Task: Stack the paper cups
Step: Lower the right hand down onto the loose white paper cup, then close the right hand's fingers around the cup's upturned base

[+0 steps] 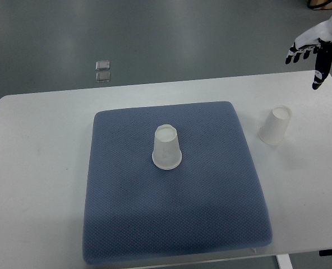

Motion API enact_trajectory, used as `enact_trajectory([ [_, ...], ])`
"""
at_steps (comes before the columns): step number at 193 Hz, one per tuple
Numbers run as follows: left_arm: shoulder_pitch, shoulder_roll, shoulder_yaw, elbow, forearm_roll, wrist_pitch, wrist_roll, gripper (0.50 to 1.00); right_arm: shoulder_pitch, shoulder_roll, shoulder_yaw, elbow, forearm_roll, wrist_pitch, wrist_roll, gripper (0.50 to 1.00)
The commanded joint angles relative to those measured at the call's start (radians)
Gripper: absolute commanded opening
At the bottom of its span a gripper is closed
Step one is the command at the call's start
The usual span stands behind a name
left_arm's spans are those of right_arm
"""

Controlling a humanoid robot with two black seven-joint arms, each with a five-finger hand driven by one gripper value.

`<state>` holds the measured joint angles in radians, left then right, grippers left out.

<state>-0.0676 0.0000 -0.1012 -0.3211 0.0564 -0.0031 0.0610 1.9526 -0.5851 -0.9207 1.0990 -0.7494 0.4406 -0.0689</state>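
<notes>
One white paper cup (166, 147) stands upside down near the middle of the blue cushion (171, 224). A second white paper cup (275, 125) stands upside down on the bare white table (37, 168), just right of the cushion. My right hand (310, 51) hangs at the top right corner, above and beyond the second cup, with its fingers spread and nothing held. The left arm does not show.
Two small clear squares (103, 71) lie on the grey floor beyond the table's far edge. The cushion's right edge runs close to the second cup.
</notes>
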Motion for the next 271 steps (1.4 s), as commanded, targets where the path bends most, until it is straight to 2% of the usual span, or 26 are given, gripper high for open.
enact_trajectory([
  [1, -0.001, 0.0, -0.002, 0.001, 0.0, 0.0, 0.0, 1.0, -0.075, -0.001, 0.01, -0.007, 0.015, -0.123, -0.02, 0.926],
  [21, 0.0, 0.0, 0.0, -0.001, 0.0, -0.001, 0.0, 1.0, -0.139, 0.008, 0.011, -0.018, 0.025, -0.232, -0.042, 0.926],
  [59, 0.0, 0.0, 0.0, -0.001, 0.0, -0.001, 0.0, 1.0, -0.224, 0.042, 0.022, -0.031, 0.122, -0.296, -0.046, 0.926],
  [218, 0.0, 0.0, 0.005, 0.001, 0.0, 0.0, 0.0, 1.0, -0.425, 0.162, 0.071, -0.168, 0.165, -0.347, -0.046, 0.919],
  [252, 0.0, 0.0, 0.005, 0.002, -0.001, 0.0, -0.001, 1.0, -0.443, 0.165, 0.069, -0.183, 0.165, -0.349, -0.046, 0.909],
  [271, 0.0, 0.0, 0.005, 0.002, -0.001, 0.0, 0.0, 1.0, -0.451, 0.165, 0.069, -0.185, 0.163, -0.35, -0.046, 0.876],
])
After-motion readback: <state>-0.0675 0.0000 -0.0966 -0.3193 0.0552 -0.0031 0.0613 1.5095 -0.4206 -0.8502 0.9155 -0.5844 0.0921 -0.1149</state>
